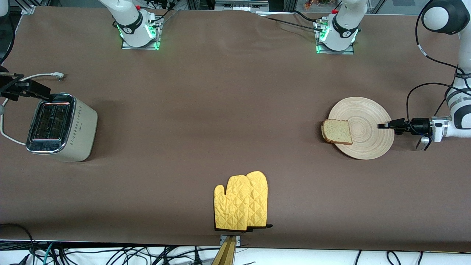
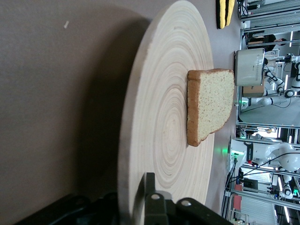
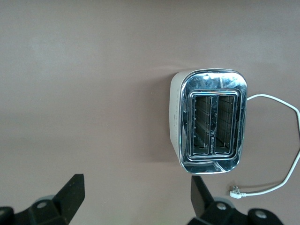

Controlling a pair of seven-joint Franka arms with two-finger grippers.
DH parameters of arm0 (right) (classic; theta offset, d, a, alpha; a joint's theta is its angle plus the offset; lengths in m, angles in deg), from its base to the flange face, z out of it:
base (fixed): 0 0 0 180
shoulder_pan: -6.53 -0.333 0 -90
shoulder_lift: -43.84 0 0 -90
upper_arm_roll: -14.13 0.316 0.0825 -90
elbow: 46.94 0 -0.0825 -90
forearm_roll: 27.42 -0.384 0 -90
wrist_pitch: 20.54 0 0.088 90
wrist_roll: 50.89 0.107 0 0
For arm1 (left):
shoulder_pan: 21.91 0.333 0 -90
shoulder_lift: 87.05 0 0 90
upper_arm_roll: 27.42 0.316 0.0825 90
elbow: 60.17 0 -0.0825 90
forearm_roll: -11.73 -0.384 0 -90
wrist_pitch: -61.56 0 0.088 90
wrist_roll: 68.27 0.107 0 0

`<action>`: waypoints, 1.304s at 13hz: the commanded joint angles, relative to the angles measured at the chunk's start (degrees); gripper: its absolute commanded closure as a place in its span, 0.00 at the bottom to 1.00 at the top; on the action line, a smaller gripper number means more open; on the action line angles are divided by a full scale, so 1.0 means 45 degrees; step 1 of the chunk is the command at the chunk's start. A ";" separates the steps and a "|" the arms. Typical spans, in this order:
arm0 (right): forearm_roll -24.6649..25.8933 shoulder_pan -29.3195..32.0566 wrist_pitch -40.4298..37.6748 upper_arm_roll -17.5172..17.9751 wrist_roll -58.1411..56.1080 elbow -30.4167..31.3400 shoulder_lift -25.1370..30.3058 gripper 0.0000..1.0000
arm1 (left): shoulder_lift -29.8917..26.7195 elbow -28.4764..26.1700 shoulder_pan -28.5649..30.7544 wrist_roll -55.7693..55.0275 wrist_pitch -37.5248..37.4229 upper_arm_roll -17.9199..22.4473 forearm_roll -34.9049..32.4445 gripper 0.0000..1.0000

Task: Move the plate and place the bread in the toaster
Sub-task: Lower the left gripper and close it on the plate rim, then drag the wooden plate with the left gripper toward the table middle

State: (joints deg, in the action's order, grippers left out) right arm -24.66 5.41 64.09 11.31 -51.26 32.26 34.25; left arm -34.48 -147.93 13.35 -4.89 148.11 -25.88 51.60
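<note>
The left gripper (image 1: 382, 125) lies low and level at the left arm's end of the table, its fingers (image 2: 149, 187) pinched together on the rim of the plate (image 1: 368, 121) — one finger shows on top of the wood in the left wrist view, the edge of the disc clamped between the two. The plate rests on the brown table (image 1: 206, 121), and the bread (image 1: 337, 131) lies on it at the side away from the gripper, hanging a little over the rim toward the right arm's end. The slice is flat, crust edge dark against the pale rings of the wood. At the right arm's end of the table the right gripper (image 1: 31, 90) hangs above the toaster (image 1: 60, 127), its fingers (image 3: 70, 192) spread wide with nothing between them; the right arm waits there. The toaster stands upright with both slots facing up, and its white cord (image 1: 40, 76) trails out across the cloth. A pair of yellow oven mitts (image 1: 241, 202) lies stacked at the table's edge nearest the front camera, about midway between the two ends — well apart from both plate and toaster.
</note>
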 commanded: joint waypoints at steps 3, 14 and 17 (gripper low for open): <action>-0.0106 0.0131 0.0080 0.0061 -0.0056 0.0076 0.0081 0.00 | 0.0076 -0.0165 -0.0140 0.0367 0.0902 0.0126 0.0203 1.00; -0.0126 0.0209 0.0099 0.0080 -0.0056 0.0095 0.0081 0.00 | -0.0021 -0.0458 -0.0238 -0.1409 0.0475 0.0029 0.0475 1.00; -0.0125 0.0209 0.0080 0.0080 -0.0056 0.0076 0.0081 0.00 | -0.0119 -0.0458 -0.0316 -0.1702 -0.0130 -0.0244 0.1236 1.00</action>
State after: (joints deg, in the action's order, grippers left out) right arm -24.67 5.75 64.15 11.28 -51.26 32.26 34.23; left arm -34.48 -149.19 12.96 -10.90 147.96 -26.49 54.28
